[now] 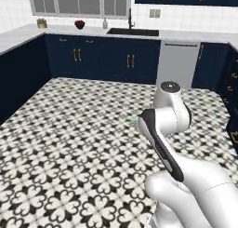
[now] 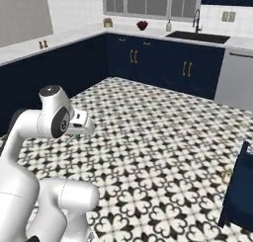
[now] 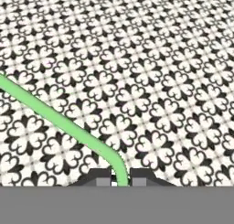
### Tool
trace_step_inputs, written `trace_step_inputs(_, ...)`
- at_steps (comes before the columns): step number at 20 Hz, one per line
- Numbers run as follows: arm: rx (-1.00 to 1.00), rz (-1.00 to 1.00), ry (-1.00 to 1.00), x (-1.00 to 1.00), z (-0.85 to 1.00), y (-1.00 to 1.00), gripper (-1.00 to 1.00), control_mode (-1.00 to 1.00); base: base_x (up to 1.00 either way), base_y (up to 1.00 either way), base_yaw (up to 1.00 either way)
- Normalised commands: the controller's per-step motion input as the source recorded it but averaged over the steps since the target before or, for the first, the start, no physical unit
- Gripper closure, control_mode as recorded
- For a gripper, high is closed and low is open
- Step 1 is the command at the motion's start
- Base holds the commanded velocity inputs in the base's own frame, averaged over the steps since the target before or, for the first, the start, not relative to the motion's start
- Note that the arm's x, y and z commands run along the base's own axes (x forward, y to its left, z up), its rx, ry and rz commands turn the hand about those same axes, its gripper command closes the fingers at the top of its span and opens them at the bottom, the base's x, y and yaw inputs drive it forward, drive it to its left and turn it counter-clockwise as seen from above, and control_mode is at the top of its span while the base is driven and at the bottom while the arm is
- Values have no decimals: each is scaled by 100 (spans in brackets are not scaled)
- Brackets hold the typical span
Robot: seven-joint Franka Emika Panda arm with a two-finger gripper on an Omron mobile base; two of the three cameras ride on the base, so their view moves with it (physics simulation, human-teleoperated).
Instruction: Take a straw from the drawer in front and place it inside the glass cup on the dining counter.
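1. The straw (image 3: pixel 59 122) is pinched between the two finger tips of the tool (image 3: pixel 121 181) in the hand view; from there it bends and runs as a pale green line up to the left edge of the picture.
2. The tool is clenched on the straw, its tips close on either side of it.
3. Below the straw lies the floor (image 3: pixel 160 58), tiled in a black-and-white flower pattern; the straw hangs above it, not touching.
4. In the left base view a faint green streak of the straw (image 1: pixel 132 120) shows just left of the arm's (image 1: pixel 169 115) wrist, over the floor.
5. In the right base view a thin green bit of it (image 2: pixel 72 136) shows just under the white hand, beside the arm's upper joint.
6. The arm is folded over the open floor, well apart from the cabinets.
7. Navy cabinets (image 1: pixel 102 57) with brass handles run along the far wall under a pale surface (image 1: pixel 60 30).
8. A dark sink (image 1: pixel 133 32) with a tap sits in that surface below the window (image 1: pixel 79 3).
9. A red bowl (image 1: pixel 80 24) stands on the surface left of the sink.
10. A grey dishwasher (image 1: pixel 176 64) stands right of the sink cabinets.
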Motion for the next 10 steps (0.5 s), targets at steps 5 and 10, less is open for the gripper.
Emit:
trace_step_inputs(5, 0, 0, 0, 0, 0, 0, 100, 100, 43, 79, 65)
trace_step_inputs(10, 0, 0, 0, 0, 0, 0, 100, 100, 97, 100, 18)
